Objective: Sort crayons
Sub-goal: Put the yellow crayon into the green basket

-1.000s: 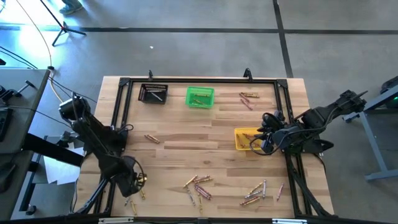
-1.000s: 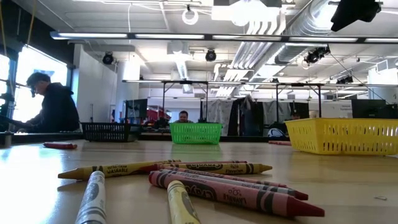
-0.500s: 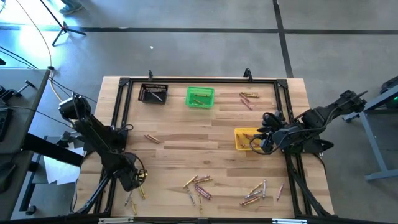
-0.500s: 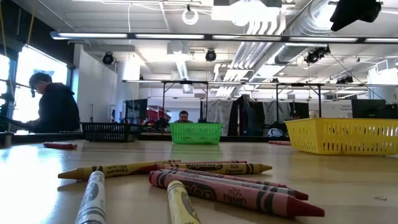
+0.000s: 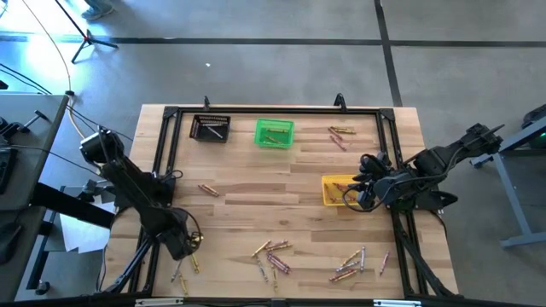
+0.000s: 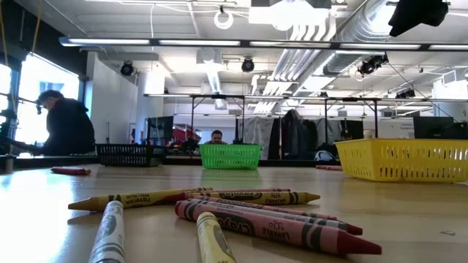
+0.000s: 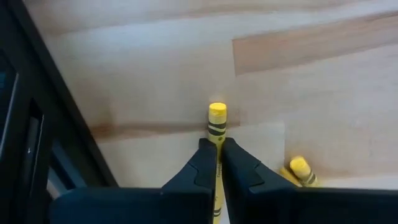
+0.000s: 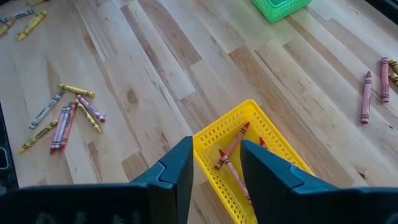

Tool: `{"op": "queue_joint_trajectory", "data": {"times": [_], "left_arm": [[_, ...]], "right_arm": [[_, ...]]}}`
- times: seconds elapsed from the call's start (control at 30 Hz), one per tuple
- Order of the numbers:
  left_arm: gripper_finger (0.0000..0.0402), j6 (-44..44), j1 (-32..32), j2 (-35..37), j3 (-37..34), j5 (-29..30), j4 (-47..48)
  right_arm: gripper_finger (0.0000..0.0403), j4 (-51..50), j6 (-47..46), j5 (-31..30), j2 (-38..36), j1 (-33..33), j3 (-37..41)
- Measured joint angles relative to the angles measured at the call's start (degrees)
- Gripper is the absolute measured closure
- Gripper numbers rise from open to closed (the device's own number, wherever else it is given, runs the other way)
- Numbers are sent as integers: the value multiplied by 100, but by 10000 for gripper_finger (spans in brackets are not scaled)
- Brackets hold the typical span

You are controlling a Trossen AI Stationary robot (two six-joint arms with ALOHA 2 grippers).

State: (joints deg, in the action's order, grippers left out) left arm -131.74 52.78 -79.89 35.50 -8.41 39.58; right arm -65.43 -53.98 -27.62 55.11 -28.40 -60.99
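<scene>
Jaws of the left gripper (image 7: pixel 217 163) pinch a yellow crayon (image 7: pixel 216 119), lower left in high view; lift slowly, probably toward the green bin. Right gripper (image 8: pixel 216 163) hangs open over the yellow bin.

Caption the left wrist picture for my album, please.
Left gripper shut on a yellow crayon over the wooden table, another yellow crayon beside it.

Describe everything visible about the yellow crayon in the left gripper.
The yellow crayon is a thin stick in a yellow paper wrapper with black bands near its flat end. It lies low over the wooden table, near the table's front left corner by the black frame. The left gripper is shut on it, one dark finger on each side, and the flat end sticks out past the fingertips. Another yellow crayon lies apart beside it.
</scene>
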Motion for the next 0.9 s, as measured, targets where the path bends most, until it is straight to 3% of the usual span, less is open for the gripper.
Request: {"op": "queue_joint_trajectory", "data": {"times": [0.27,0.53,0.73,0.83,0.9], "left_arm": [[401,105,-298,761,10,161,597],[401,1252,-1232,1632,19,1936,587],[402,2903,-2492,2243,19,3425,-56],[401,4495,-3291,2359,22,3961,-1363],[401,5795,-3851,2345,23,3979,-2442]], "right_arm": [[284,-7,153,-2,0,2,0],[284,-7,150,-4,0,239,0],[284,6,-2,0,0,623,1],[284,11,-5,25,0,855,1],[284,11,-13,26,0,1033,2]]}}
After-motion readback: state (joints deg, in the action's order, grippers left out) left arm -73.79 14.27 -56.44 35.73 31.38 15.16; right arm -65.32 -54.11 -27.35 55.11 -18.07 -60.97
